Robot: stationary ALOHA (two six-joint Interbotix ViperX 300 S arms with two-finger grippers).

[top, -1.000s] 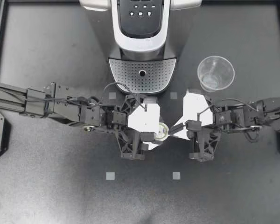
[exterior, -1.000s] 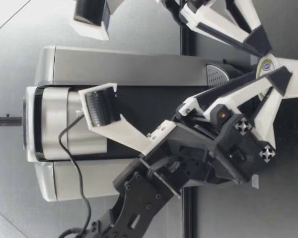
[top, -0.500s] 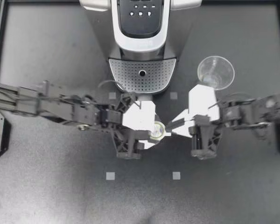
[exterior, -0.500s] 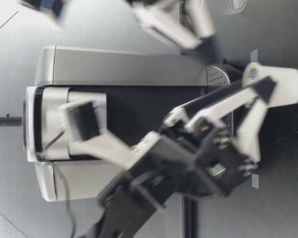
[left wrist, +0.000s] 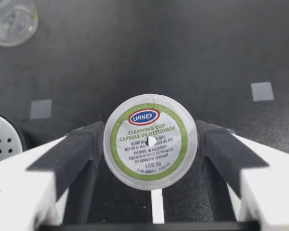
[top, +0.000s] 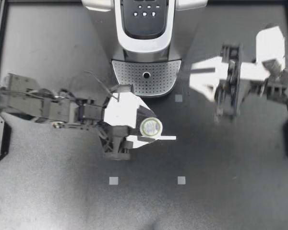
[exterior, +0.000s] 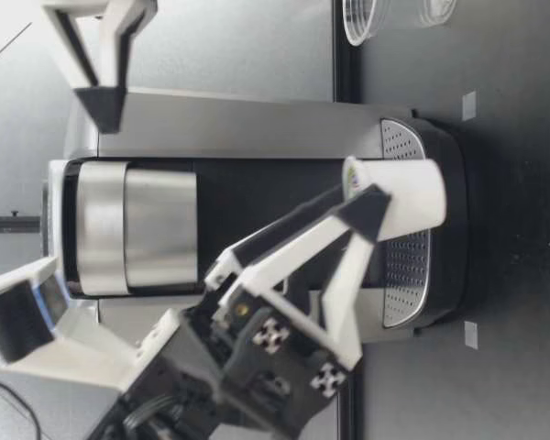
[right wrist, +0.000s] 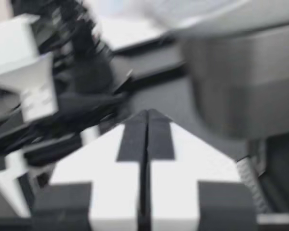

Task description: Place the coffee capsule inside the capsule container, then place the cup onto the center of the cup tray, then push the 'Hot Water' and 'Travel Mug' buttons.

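The left tool (top: 152, 129) grips the coffee capsule (top: 150, 127) between its fingers, lid upward: white, round, green-ringed. The right tool (top: 201, 76) has its fingers pressed together.

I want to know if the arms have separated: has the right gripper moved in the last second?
Yes. My right gripper left the capsule and swung toward the table's rear; it is now beside the cup tray.

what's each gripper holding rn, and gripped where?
Left gripper holds the coffee capsule by its side wall, one finger each side, lid up. Right gripper is shut, empty.
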